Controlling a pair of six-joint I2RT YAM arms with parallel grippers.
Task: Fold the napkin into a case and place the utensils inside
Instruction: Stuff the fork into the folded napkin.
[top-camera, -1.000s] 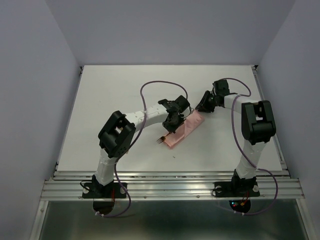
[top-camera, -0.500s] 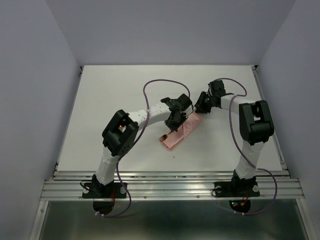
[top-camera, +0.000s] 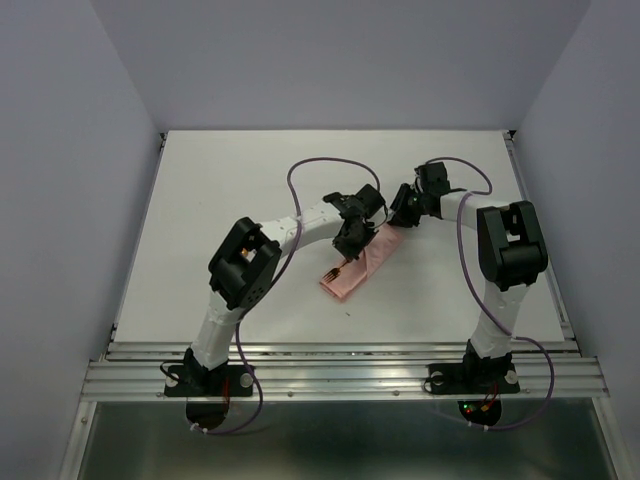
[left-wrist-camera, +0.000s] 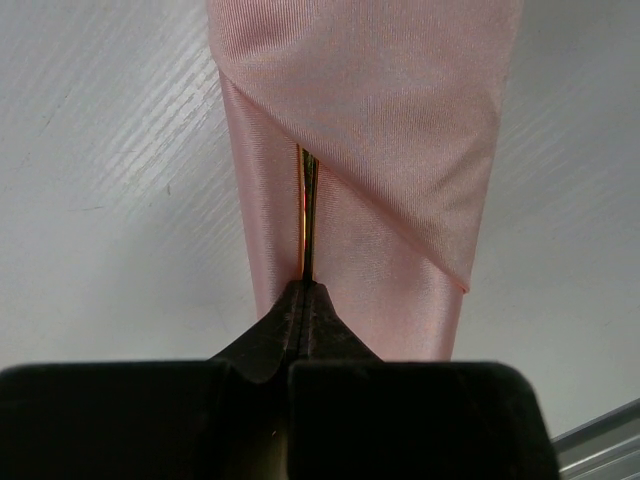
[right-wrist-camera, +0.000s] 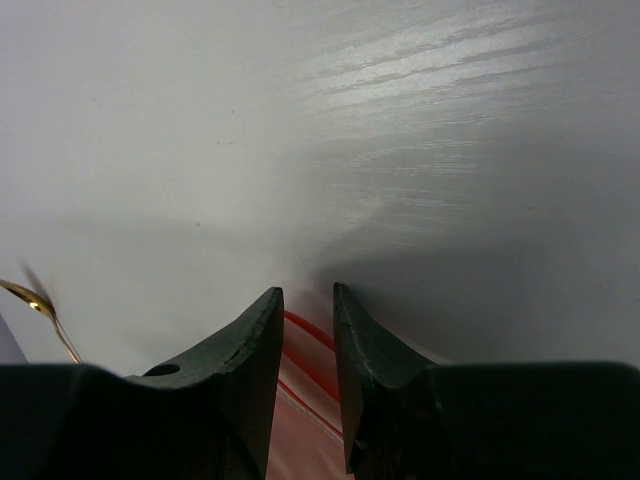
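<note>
The salmon-pink case (top-camera: 362, 262) lies as a narrow folded strip mid-table. My left gripper (top-camera: 349, 243) is over its middle, shut on a thin gold utensil (left-wrist-camera: 305, 215) whose handle runs into the diagonal pocket fold of the case (left-wrist-camera: 390, 130). The utensil's gold head (top-camera: 333, 272) shows at the case's near-left end. My right gripper (top-camera: 401, 213) is at the case's far end, jaws a little apart, with layered cloth edges (right-wrist-camera: 305, 345) lying between the fingertips (right-wrist-camera: 262, 330). A second gold utensil tip (right-wrist-camera: 35, 305) shows at the left edge of the right wrist view.
The white table (top-camera: 220, 220) stretches around the case. A purple cable (top-camera: 320, 165) loops above the left arm. A small dark speck (top-camera: 347, 316) lies near the front. The metal rail (top-camera: 340, 365) runs along the near edge.
My left gripper has moved up and to the right along the case, and the gold utensil has slid farther into the pocket. The right gripper shifted slightly left.
</note>
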